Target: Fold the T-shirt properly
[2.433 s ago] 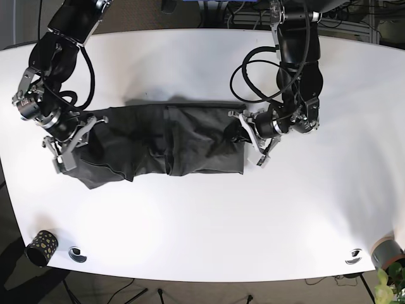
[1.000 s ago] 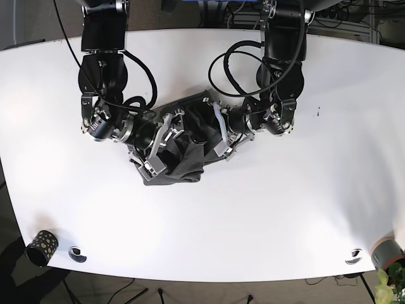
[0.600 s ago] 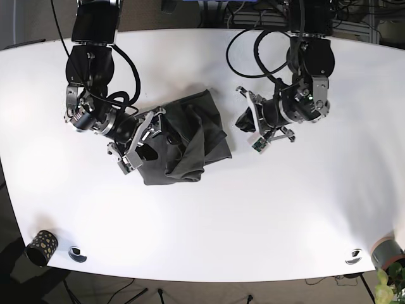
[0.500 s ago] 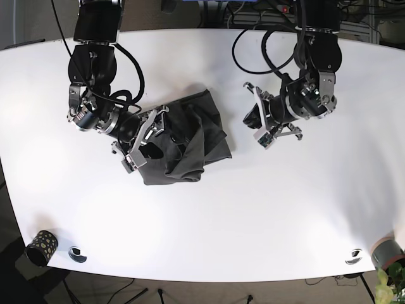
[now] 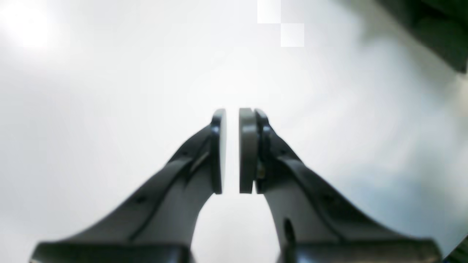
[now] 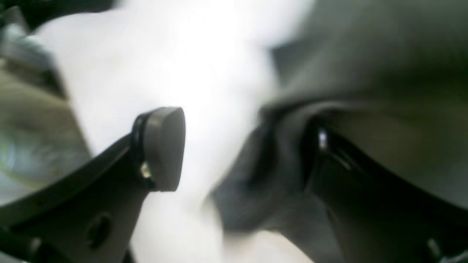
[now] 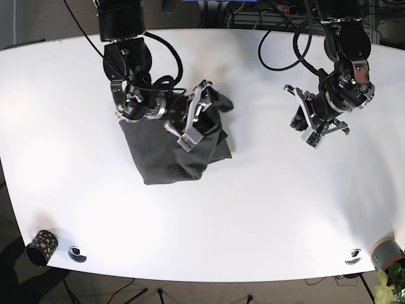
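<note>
White counter (image 7: 266, 209) fills the base view, and the shirt (image 7: 168, 155) lies on it as a dark, compact block. Judging by how it lies, the big folds look done: it is gathered into a rough rectangle, no longer than it is wide by much. Its top right corner is bunched and lifted, and a flap sticks out at its right edge, so tidying and flattening seem left.

The shirt's long axis runs roughly from left to right across the counter, slightly tilted.

At that raised corner sits the right claw (image 7: 197, 120); in its wrist view the jaws stand wide with dark cloth against the right one, but blur hides whether anything is pinched. The left claw (image 7: 311, 121) hovers well to the shirt's right over bare counter, jaws narrowed to a thin slit, holding nothing.
</note>
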`<control>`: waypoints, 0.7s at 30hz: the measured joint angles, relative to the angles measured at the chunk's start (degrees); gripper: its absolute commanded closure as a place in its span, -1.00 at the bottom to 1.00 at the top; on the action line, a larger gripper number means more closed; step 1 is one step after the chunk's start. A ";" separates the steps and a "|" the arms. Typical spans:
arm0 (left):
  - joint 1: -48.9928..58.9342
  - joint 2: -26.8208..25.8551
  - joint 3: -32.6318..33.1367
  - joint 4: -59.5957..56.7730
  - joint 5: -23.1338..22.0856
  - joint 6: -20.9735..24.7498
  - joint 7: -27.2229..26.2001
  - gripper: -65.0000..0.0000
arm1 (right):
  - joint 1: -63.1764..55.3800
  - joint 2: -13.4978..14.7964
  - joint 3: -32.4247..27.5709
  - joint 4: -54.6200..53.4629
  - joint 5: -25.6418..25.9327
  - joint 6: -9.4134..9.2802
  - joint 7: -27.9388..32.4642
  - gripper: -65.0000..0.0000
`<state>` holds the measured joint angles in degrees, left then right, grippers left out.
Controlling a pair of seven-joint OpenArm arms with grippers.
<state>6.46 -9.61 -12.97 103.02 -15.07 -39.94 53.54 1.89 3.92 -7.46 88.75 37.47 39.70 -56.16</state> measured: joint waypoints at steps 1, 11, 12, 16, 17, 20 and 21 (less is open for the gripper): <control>0.00 0.02 -0.15 0.00 0.04 0.00 0.02 0.86 | -0.15 -0.31 -0.44 0.72 0.07 0.39 -0.24 -0.23; -0.26 -0.17 0.04 0.02 0.22 0.00 0.02 0.86 | 0.17 2.05 8.61 5.33 -0.07 -0.07 0.02 -0.23; -0.26 -0.13 0.04 0.02 0.22 0.00 0.02 0.86 | 0.17 2.56 10.64 5.31 -0.13 -0.02 -0.17 -0.23; -0.28 0.17 0.07 0.00 0.13 0.00 0.02 0.85 | 0.39 3.78 14.93 5.33 -0.20 -0.35 -0.42 -0.23; -0.26 0.20 0.07 0.00 0.13 0.00 0.02 0.85 | 0.42 4.04 15.04 5.33 -0.17 -0.31 -0.37 -0.23; -0.31 0.02 0.94 -0.79 0.11 0.02 0.00 0.86 | 0.35 3.76 14.71 5.31 -0.20 -0.26 -0.44 -0.23; -0.31 -0.04 1.49 -1.18 0.24 0.02 0.00 0.86 | 0.35 3.58 14.56 5.29 -0.24 -0.24 -0.44 -0.23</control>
<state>6.15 -9.65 -11.49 101.84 -14.83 -39.92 53.54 2.24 7.51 7.09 94.04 37.23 39.46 -56.60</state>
